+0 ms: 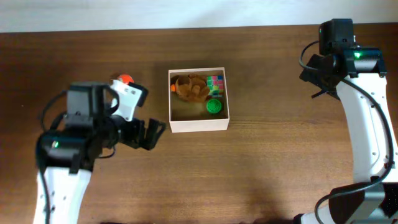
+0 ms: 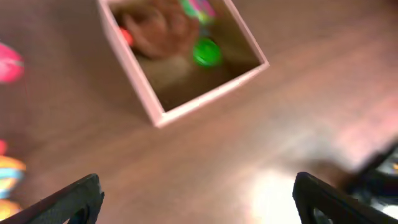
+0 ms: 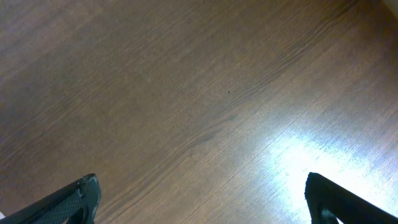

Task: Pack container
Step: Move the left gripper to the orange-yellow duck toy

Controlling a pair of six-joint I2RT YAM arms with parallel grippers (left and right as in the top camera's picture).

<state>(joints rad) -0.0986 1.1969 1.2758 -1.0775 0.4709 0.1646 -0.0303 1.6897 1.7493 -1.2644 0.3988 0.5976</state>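
The container [image 1: 198, 126] is a square white-walled box with a tan inside, at the table's middle. It holds a brown toy [image 1: 190, 88], a multicoloured cube [image 1: 215, 83] and a green round toy [image 1: 214, 106]. It also shows in the left wrist view [image 2: 163, 115], blurred, with the green toy [image 2: 206, 52] inside. My left gripper [image 1: 149, 134] is open and empty, just left of the container; its fingers frame the bare table [image 2: 196, 199]. My right gripper [image 3: 202, 196] is open and empty over bare wood at the far right; its fingertips are hidden under the arm in the overhead view.
An orange toy [image 1: 125, 79] lies behind my left arm, partly hidden. In the left wrist view a pink toy [image 2: 9, 62] and orange-yellow pieces [image 2: 9, 171] sit blurred at the left edge. The table [image 1: 261, 162] is dark brown wood.
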